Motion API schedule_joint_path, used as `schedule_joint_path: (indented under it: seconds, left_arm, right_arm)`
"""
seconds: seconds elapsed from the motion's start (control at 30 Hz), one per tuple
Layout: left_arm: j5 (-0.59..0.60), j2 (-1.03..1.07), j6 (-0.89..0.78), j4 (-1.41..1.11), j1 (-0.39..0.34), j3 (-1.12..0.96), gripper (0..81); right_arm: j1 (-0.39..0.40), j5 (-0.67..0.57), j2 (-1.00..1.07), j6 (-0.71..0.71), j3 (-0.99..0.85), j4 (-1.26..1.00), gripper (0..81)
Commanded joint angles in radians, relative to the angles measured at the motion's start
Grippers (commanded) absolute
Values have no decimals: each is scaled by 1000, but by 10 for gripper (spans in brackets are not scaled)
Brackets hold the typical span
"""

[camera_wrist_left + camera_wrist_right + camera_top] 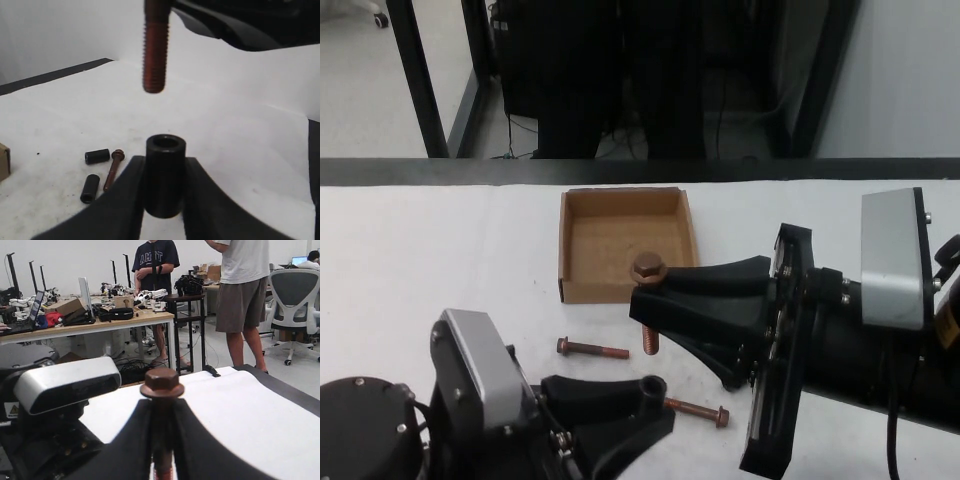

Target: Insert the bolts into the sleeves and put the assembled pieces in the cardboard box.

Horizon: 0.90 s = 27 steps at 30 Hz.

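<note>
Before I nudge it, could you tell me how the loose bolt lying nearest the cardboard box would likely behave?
The bolt looks like solid metal, so probably stiff and heavy for its size. Lying flat with a head wider than its shank, it would likely roll in a curve rather than straight.

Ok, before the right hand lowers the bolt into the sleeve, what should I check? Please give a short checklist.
1. The sleeve stands upright in the left hand, bore up: ok.
2. The bolt is held by the right hand below its head, thread down: ok.
3. Bolt tip above the sleeve, not touching it: ok.
4. Tip centred over the bore: cannot tell; in the left wrist view it looks slightly off to one side.
5. The cardboard box is open upward: ok.
</note>
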Motion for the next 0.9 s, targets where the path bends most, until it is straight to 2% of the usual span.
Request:
schedule_joint_path:
  seconds: [0.0, 0.3, 0.87]
  left_arm:
    - [20, 1, -10, -42, -11, -4, 8]
    - [-26, 1, -76, -82, -11, -4, 8]
    - [-73, 1, -98, -92, -11, -4, 8]
  right_arm:
    - [4, -11, -2, -4, -3, 17, 2]
    - [4, -30, -2, 16, -3, 22, 2]
    - [4, -32, -2, 42, -3, 22, 2]
